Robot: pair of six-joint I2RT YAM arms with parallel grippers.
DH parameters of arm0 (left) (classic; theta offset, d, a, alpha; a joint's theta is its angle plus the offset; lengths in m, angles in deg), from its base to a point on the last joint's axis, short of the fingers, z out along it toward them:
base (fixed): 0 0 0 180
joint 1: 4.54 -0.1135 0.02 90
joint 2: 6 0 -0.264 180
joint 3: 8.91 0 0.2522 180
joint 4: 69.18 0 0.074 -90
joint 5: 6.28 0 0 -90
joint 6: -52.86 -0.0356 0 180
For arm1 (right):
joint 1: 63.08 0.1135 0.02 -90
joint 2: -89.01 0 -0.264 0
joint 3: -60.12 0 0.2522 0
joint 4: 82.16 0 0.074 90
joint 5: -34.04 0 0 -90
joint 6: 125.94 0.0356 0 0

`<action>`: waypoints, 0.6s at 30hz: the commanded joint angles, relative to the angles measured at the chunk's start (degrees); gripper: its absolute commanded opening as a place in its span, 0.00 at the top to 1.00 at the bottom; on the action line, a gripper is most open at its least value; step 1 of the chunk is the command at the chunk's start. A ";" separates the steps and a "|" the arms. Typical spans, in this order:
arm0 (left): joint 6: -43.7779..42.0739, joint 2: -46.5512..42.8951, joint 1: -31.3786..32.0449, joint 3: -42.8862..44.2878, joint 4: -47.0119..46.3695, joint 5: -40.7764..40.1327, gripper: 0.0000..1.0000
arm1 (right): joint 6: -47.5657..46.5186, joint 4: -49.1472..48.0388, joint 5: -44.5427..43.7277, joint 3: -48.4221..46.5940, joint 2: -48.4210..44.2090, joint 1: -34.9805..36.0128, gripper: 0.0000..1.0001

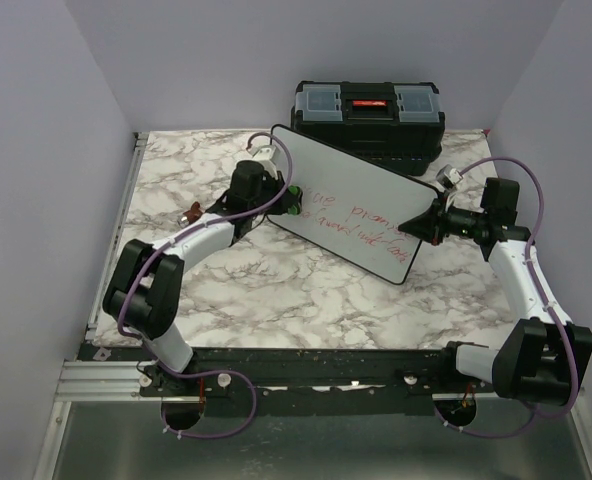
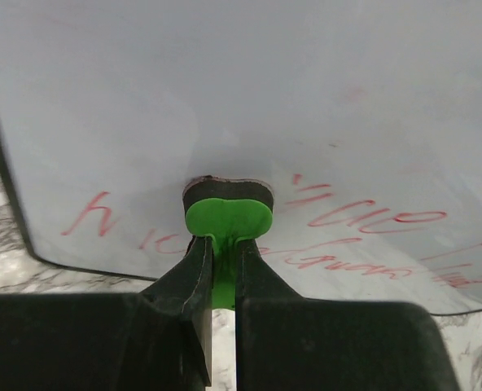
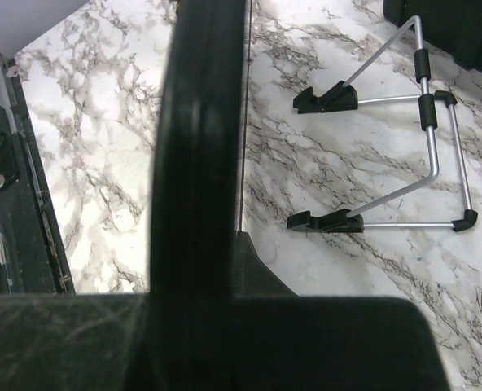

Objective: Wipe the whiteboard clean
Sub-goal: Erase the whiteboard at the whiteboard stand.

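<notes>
My left gripper [image 2: 223, 265]: pinching the green eraser [image 2: 227, 218], pad against the whiteboard [image 1: 361, 195].
My right gripper [image 1: 423, 222]: clamped on the whiteboard's right edge.
Whiteboard: centre frame, far edge beside the toolbox [image 1: 368, 112].
Room: table [image 1: 276, 285] showing below the near edge.

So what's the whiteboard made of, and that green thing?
The whiteboard looks like smooth, faintly shiny coated board with a thin black rim, probably plastic. The green eraser looks like matte molded plastic, with a dark fuzzy pad, likely felt.
</notes>
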 commanded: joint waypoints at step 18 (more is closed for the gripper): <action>-0.59 0.58 -2.60 3.56 -1.24 1.27 1.00 | -1.30 4.06 7.64 -0.23 -1.55 1.97 0.99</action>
